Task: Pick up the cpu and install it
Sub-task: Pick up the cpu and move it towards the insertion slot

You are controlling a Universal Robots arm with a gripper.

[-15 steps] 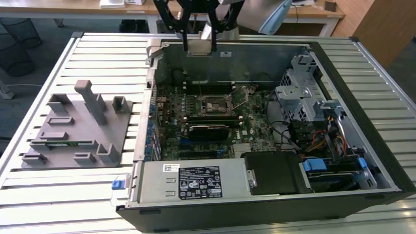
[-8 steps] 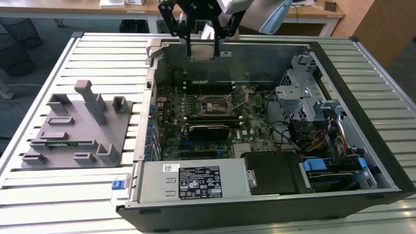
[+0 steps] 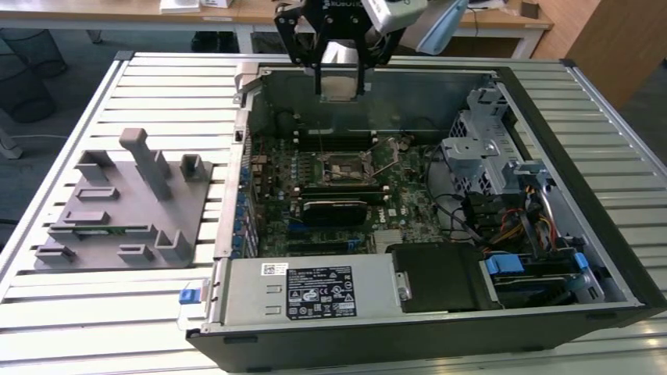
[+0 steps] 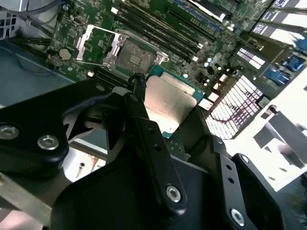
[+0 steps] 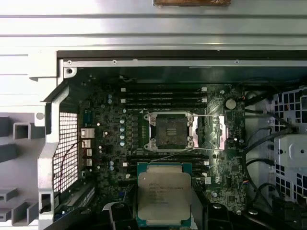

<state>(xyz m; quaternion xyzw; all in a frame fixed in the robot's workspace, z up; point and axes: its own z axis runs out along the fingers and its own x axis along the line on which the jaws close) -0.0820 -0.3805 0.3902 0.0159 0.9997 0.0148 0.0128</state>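
Cpu [image 5: 164,199] clamped flat between gripper [image 4: 170,103] fingers; open socket [image 5: 170,130] lies below, offset inward from case wall [image 3: 417,90].

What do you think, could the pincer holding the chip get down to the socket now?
Probably yes: the socket lies open, its lid swung aside, nothing above it, and the pincer holds the chip over the open case.

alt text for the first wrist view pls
The cpu, silver top up, is held in the gripper over the open computer case. Close by on the motherboard sits the empty socket, its retaining plate flipped open, flanked by memory slots.
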